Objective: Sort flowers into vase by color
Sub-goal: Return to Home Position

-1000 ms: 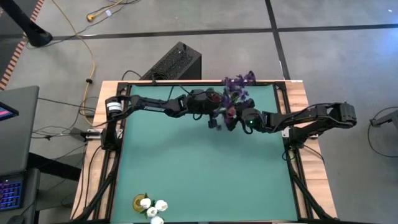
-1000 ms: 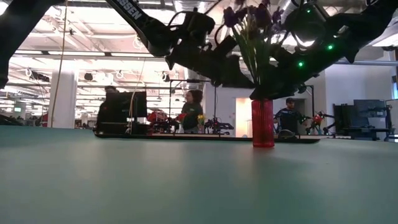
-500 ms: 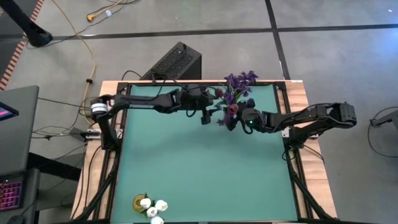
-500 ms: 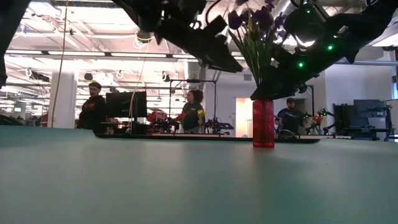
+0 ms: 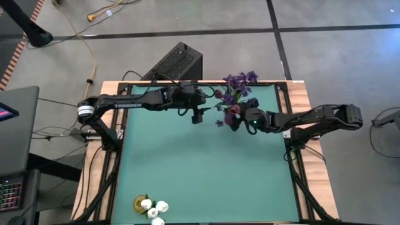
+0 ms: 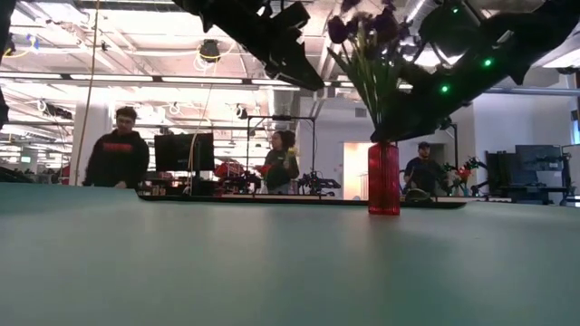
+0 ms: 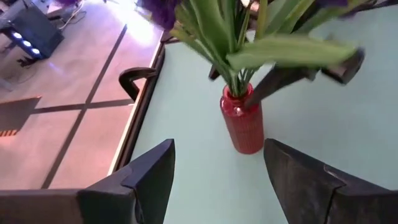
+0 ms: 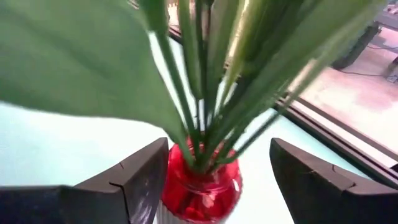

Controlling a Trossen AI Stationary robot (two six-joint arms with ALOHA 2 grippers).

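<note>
A red vase (image 6: 382, 178) stands near the table's far edge, right of the middle. Purple flowers (image 5: 237, 84) with green stems stick in it. My right gripper (image 8: 217, 146) is open, one finger on each side of the stems just above the vase's mouth (image 8: 200, 167). My left gripper (image 7: 217, 146) is open and holds nothing; it hangs above the table to the left of the vase (image 7: 244, 121). White flower heads (image 5: 153, 207) lie by a yellowish thing (image 5: 139, 201) at the table's near left corner. My right gripper comes at the stems level from the table's right side, slanting a little down. Its fingers (image 7: 280, 78) lie close beside the stems at the vase's mouth. I cannot tell whether they touch the stems or the vase.
The green table top (image 5: 200, 169) lies bare between the vase and the white flowers. A black box (image 5: 178, 62) stands on the floor beyond the far edge. In the low view, people (image 6: 118, 149) show in the room behind the table.
My left gripper has drawn away from the vase toward the table's left edge and has risen. The purple flowers still stand up out of the vase. My right gripper has stayed at the vase's mouth.
</note>
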